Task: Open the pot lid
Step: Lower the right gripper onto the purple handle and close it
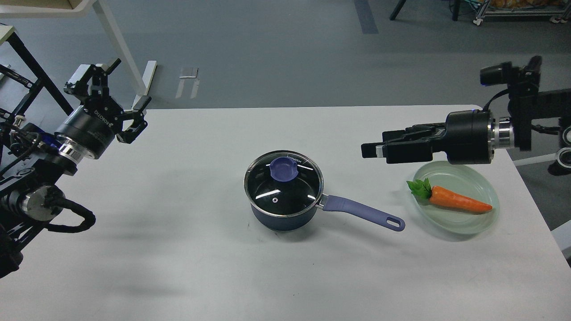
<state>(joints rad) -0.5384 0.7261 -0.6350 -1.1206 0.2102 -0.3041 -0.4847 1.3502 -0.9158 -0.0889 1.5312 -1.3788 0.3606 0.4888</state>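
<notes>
A dark blue pot (285, 216) stands at the table's middle with its purple handle (362, 214) pointing right. Its glass lid (279, 189) sits shut on it, with a purple knob (283, 169) on top. My left gripper (121, 88) is open and empty, high over the table's far left corner, far from the pot. My right gripper (374, 143) is seen side-on, lying level and pointing left. It hovers to the right of the lid and above it, its fingers apart and holding nothing.
A pale green plate (490, 192) with an orange carrot (455, 201) lies on the right, below my right arm. The white table (178, 249) has its far edge behind the pot. A black rack stands beyond the left edge.
</notes>
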